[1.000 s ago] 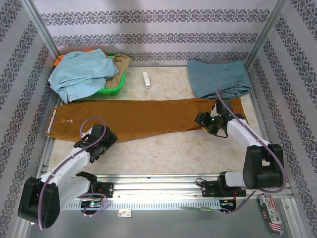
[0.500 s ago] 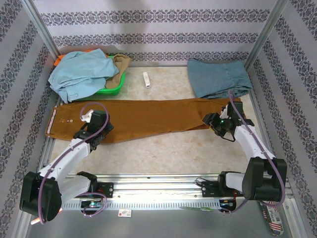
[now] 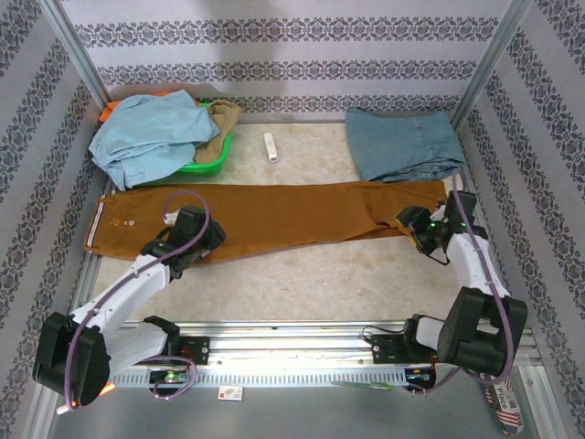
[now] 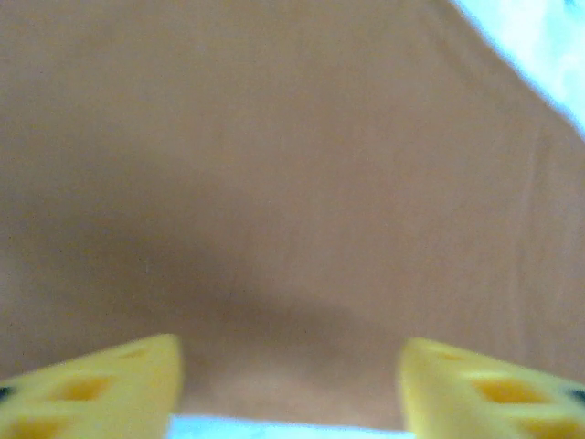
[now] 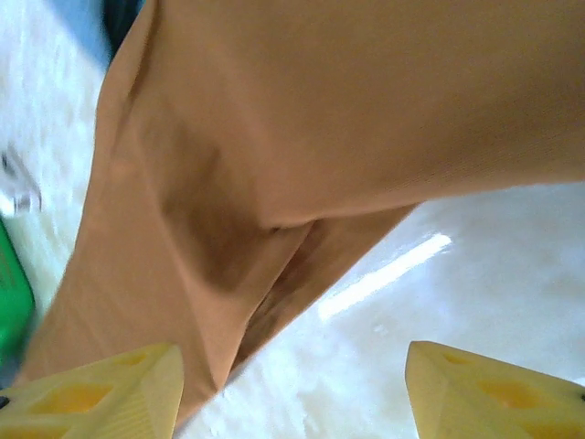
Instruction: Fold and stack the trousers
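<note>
The rust-brown trousers (image 3: 274, 215) lie flat across the table, waistband with white red-striped lining at the left, leg ends at the right. My left gripper (image 3: 203, 240) hovers low over the near edge of the upper leg area, and its yellow fingers (image 4: 101, 389) stand wide apart over brown cloth (image 4: 274, 183). My right gripper (image 3: 413, 226) is at the near edge of the leg ends, open, its fingers (image 5: 494, 393) spread over the trouser hem (image 5: 274, 183) and bare table. Nothing is held.
A green basket (image 3: 208, 160) at the back left is piled with a pale light-blue garment (image 3: 146, 137). Folded faded denim (image 3: 402, 142) lies at the back right. A small white object (image 3: 271, 146) sits at the back centre. Metal frame posts border the table.
My left gripper has moved up and right onto the trousers' near edge. My right gripper has moved right toward the leg ends. Both are now open.
</note>
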You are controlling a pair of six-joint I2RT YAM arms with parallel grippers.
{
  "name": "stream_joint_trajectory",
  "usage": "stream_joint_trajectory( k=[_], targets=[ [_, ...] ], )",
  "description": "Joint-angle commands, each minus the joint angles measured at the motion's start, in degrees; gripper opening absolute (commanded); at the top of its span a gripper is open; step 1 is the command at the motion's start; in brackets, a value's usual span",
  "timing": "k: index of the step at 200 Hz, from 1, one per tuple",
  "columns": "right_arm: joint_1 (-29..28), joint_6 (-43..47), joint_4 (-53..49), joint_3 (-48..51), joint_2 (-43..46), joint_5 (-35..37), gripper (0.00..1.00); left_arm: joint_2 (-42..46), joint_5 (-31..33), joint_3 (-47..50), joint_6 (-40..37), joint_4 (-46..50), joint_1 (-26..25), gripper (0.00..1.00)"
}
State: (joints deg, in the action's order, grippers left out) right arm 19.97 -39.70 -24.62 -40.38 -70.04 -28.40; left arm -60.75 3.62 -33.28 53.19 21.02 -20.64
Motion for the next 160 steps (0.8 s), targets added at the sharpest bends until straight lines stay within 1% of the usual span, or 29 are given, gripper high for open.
stream_joint_trajectory(
  k=[1, 6, 9, 12, 30, 45, 56, 63, 74, 96, 104, 119, 137, 146, 160],
  targets=[
    [3.39, -5.35, 3.24, 0.63, -1.50, -1.27, 0.66, 2.21, -0.37, 3.81, 5.47, -0.33, -2.25, 0.93],
    [3.72, -6.05, 3.59, 0.33, -2.02, -0.59, 0.68, 2.22, -0.22, 4.51, 5.73, -1.33, -2.34, 0.94],
    [3.99, -6.42, 4.05, 0.24, -2.31, -0.22, 0.68, 2.11, 0.13, 4.87, 5.81, -1.83, -2.30, 0.99],
    [4.21, -6.81, 4.34, 0.15, -2.78, -0.03, 0.69, 1.94, 0.50, 5.18, 5.94, -2.19, -2.27, 1.00],
    [6.03, -8.79, 5.99, -1.21, -6.05, -0.90, 0.69, -0.38, 2.50, 6.11, 6.12, -5.45, -2.21, 1.00],
    [7.68, -9.36, 5.42, -2.93, -9.37, 0.31, 0.68, -3.91, 4.07, 5.70, 6.49, -7.74, -2.12, 1.00],
    [9.81, -10.50, 5.69, -3.31, -11.88, -1.82, 0.68, -6.54, 4.81, 5.37, 6.49, -9.61, -2.00, 1.00],
    [10.91, -11.39, 6.38, -3.14, -13.20, -2.99, 0.67, -8.26, 4.69, 5.51, 6.11, -11.70, -1.76, 1.00],
    [12.20, -12.25, 7.04, -2.73, -14.48, -2.49, 0.67, -10.91, 3.76, 5.28, 5.96, -13.97, -0.86, 1.00],
    [13.25, -12.92, 7.54, -2.42, -17.08, -2.70, 0.67, -15.22, 1.13, 5.25, 5.57, -18.30, 1.13, 1.00],
    [13.28, -13.10, 7.65, -2.32, -17.66, -2.45, 0.67, -16.33, 0.57, 5.30, 5.43, -19.51, 1.64, 0.98],
    [13.22, -13.89, 9.24, -1.97, -19.06, -2.70, 0.66, -17.78, 0.01, 5.25, 4.96, -21.13, 2.60, 0.85],
    [13.28, -14.13, 10.00, -3.35, -21.73, -3.44, 0.59, -18.68, -1.08, 4.98, 3.97, -22.39, 3.86, 0.64],
    [13.16, -14.36, 10.61, -3.98, -22.70, -3.75, 0.53, -18.59, -1.16, 4.67, 3.39, -22.13, 4.48, 0.51],
    [13.17, -14.46, 11.32, -4.69, -23.11, -3.13, 0.37, -18.10, -1.02, 3.97, 2.04, -21.27, 5.54, 0.31]
  ],
)
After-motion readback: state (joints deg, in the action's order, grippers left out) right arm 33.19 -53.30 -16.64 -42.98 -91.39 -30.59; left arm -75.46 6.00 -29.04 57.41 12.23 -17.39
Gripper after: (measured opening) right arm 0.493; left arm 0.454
